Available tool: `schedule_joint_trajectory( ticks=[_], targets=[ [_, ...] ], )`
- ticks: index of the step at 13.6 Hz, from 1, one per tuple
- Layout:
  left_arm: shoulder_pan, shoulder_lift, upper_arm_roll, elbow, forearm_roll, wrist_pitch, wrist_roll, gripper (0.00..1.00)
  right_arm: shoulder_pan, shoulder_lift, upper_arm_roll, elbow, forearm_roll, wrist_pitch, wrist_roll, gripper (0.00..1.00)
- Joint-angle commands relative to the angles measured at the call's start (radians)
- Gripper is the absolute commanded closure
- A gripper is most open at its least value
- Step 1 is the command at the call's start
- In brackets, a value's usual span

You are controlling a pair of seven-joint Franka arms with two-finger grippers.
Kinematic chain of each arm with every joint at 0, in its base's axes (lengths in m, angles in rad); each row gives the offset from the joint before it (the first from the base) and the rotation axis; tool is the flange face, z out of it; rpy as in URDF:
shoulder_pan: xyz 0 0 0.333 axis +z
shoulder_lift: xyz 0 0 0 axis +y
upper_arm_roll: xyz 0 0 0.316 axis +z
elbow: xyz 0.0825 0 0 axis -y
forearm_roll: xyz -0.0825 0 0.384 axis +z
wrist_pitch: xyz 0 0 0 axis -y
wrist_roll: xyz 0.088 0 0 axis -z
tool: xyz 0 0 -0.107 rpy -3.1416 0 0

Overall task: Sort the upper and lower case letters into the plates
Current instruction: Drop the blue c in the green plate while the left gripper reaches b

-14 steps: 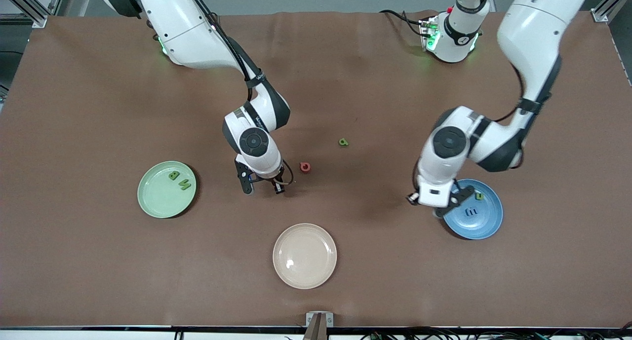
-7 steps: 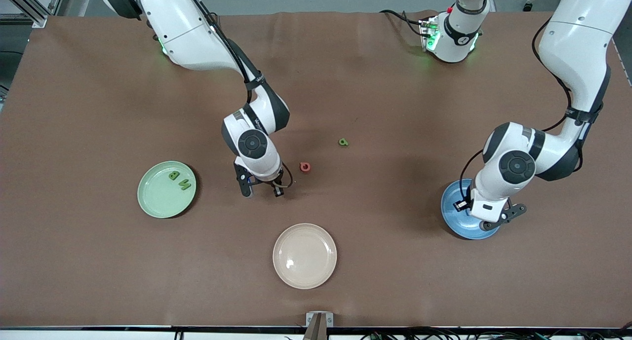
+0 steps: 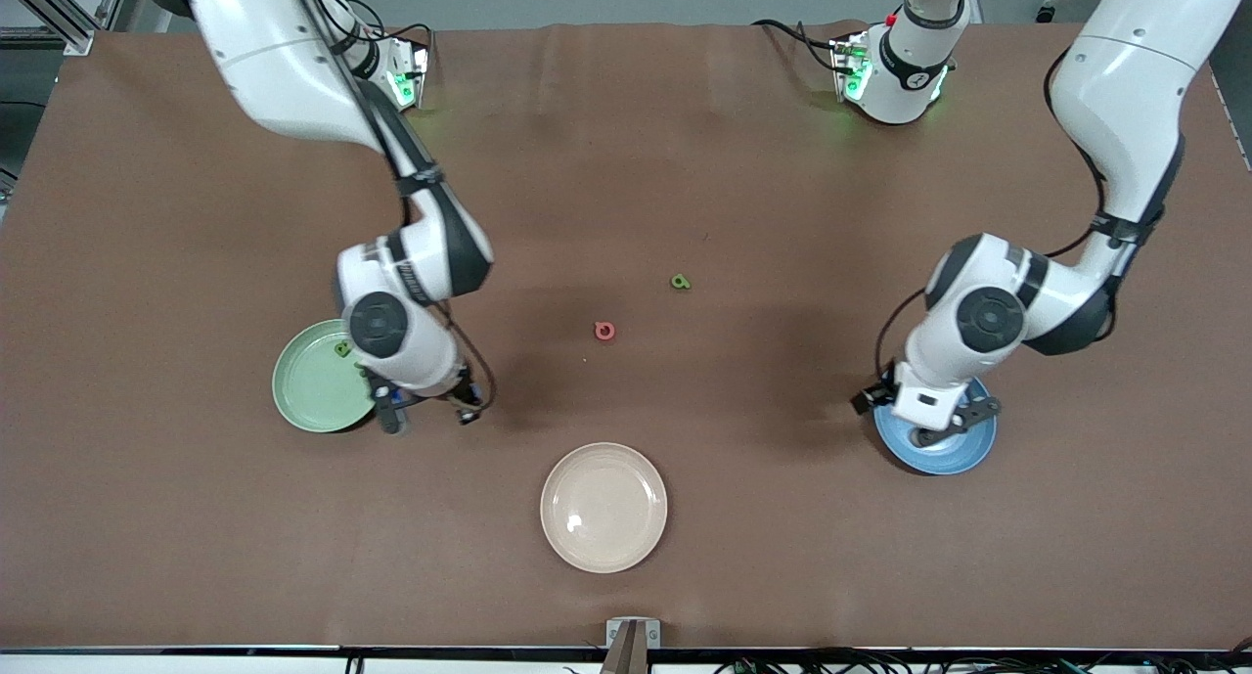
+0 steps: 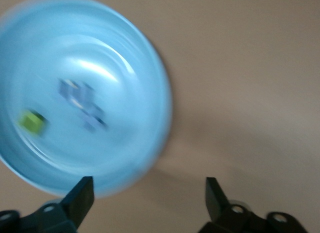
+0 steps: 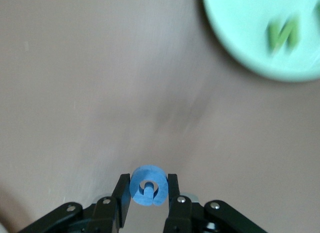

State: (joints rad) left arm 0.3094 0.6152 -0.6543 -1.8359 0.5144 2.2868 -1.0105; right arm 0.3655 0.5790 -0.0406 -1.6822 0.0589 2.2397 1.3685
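My right gripper (image 5: 148, 192) is shut on a round blue letter (image 5: 147, 185) and hangs over bare table beside the pale green plate (image 5: 235, 23). That plate holds two green letters (image 5: 282, 35). In the front view the right gripper (image 3: 428, 418) is at the green plate's (image 3: 308, 390) edge, toward the table's middle. My left gripper (image 4: 149, 195) is open and holds nothing, over the rim of the blue plate (image 4: 125, 143). Two blue letters (image 4: 82, 103) and a green letter (image 4: 32, 120) lie in that plate. A red letter (image 3: 604, 331) and a green letter (image 3: 681, 282) lie mid-table.
A beige plate (image 3: 603, 507) sits nearer the front camera than the red letter, with nothing in it. The left arm's hand (image 3: 924, 405) covers most of the blue plate (image 3: 954, 456) in the front view. The table is covered with a brown mat.
The right arm has carried the blue letter from beside the red letter over to the green plate's edge. The left gripper has opened over the blue plate and shifted a little.
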Motion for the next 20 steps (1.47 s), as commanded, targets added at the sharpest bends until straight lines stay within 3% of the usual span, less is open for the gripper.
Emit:
schedule_joint_trajectory(
  ticks=[1,5,9,12,16,20],
  targets=[
    [0.0,-0.046,-0.089,-0.069,-0.013,-0.007,-0.112,0.0,-0.107,-0.152,0.021,-0.203,0.001,0.017,-0.21,1.0],
    [-0.023,-0.046,-0.18,-0.146,0.004,0.035,-0.336,0.01,-0.279,-0.226,0.021,-0.313,0.001,0.02,-0.512,1.0],
    [-0.137,-0.031,-0.192,-0.166,0.028,0.068,-0.607,0.03,-0.418,-0.211,0.022,-0.376,0.001,0.115,-0.748,1.0],
    [-0.226,0.017,-0.191,-0.192,0.131,0.082,-0.886,0.03,-0.406,-0.186,0.027,-0.434,0.004,0.225,-0.75,1.0],
    [-0.298,0.09,-0.186,-0.203,0.311,0.109,-1.156,0.05,-0.367,-0.157,0.027,-0.436,0.007,0.245,-0.741,0.99],
    [-0.331,0.113,-0.179,-0.203,0.334,0.109,-1.224,0.17,-0.384,-0.128,0.027,-0.422,0.005,0.27,-0.743,0.99]
  ],
)
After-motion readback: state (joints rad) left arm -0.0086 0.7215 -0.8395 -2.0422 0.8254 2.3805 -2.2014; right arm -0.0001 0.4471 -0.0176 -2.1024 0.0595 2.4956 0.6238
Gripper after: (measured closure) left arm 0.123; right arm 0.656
